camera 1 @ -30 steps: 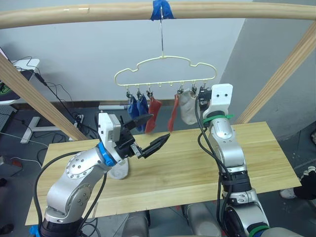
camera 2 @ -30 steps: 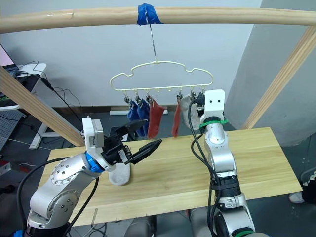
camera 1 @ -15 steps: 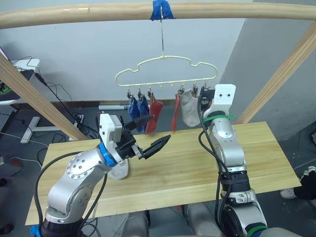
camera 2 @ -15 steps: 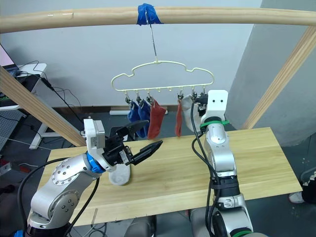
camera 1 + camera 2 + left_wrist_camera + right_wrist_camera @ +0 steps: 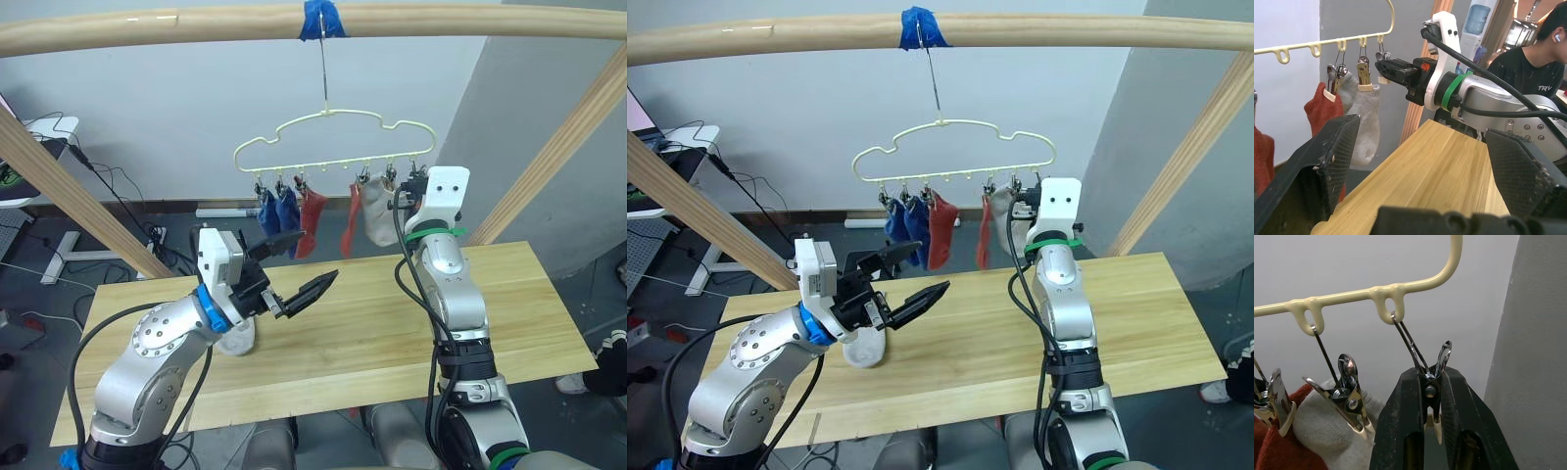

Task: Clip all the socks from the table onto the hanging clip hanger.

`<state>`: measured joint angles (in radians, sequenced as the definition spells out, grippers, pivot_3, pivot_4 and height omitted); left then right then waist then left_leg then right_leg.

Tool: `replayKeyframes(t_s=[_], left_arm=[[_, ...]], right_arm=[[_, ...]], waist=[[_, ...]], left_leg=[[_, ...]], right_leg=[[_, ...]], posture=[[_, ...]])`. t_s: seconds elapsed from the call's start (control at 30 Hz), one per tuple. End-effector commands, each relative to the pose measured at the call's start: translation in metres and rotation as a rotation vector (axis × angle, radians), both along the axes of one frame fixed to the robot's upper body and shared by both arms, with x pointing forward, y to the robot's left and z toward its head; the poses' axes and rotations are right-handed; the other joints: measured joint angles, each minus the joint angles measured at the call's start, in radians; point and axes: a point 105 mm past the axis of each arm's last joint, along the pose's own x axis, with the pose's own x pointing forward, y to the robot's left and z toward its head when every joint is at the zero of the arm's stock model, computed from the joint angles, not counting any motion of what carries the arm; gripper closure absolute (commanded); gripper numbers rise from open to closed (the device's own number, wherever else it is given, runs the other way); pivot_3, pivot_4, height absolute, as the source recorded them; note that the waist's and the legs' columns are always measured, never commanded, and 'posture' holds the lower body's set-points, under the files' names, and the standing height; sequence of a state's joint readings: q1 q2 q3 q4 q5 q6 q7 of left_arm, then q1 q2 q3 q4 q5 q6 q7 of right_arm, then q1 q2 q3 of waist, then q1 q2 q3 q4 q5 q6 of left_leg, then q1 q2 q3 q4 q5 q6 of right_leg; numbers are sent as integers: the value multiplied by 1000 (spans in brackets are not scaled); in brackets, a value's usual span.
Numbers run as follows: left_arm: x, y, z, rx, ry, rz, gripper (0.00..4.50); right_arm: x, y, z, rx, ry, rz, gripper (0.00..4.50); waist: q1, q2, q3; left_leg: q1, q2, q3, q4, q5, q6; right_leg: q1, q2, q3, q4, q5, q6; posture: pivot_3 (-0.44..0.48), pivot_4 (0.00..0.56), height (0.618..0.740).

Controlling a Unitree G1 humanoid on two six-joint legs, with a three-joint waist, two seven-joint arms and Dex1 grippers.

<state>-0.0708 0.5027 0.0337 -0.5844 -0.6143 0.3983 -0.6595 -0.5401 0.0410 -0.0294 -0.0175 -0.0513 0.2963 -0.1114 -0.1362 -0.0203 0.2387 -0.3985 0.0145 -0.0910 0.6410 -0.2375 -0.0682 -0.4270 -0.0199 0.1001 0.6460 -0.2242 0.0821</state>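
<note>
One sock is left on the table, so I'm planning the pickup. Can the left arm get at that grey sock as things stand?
Probably yes. The grey sock lies on the table just under the left gripper, which is open and holds nothing. Nothing lies between them; the right gripper is up at the clip hanger.

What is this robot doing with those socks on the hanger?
It is clipping socks onto the clip hanger hung from a wooden pole. Two blue socks, two rust-red socks and one grey sock hang from it. The right gripper is shut on the empty end clip. The left gripper is open over the table, holding nothing. One last pale sock lies on the table beside the left arm.
</note>
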Motion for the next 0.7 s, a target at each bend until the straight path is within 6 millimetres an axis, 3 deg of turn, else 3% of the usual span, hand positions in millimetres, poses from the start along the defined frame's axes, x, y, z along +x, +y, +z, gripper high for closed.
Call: replayKeyframes(t_s=[0.03,0.3,0.47,0.7], left_arm=[[-8,-5,10,-11,-58,-24,0],[-8,-5,9,-12,-59,-26,0],[-8,-5,8,-12,-60,-27,0],[-8,-5,8,-12,-60,-26,0]], right_arm=[[-2,0,15,16,-49,-3,4244],[-2,-1,15,19,-53,-2,4244],[-2,0,15,7,-55,-4,2698],[-2,2,16,7,-56,2,2698]], waist=[[0,0,0],[0,0,0],[0,0,0],[0,0,0]], left_leg=[[0,0,0,0,0,0],[0,0,0,0,0,0],[0,0,0,0,0,0],[0,0,0,0,0,0]], right_leg=[[0,0,0,0,0,0],[0,0,0,0,0,0],[0,0,0,0,0,0],[0,0,0,0,0,0]], posture=[[-68,198,740],[-69,198,740],[-70,197,740],[-69,196,740]])
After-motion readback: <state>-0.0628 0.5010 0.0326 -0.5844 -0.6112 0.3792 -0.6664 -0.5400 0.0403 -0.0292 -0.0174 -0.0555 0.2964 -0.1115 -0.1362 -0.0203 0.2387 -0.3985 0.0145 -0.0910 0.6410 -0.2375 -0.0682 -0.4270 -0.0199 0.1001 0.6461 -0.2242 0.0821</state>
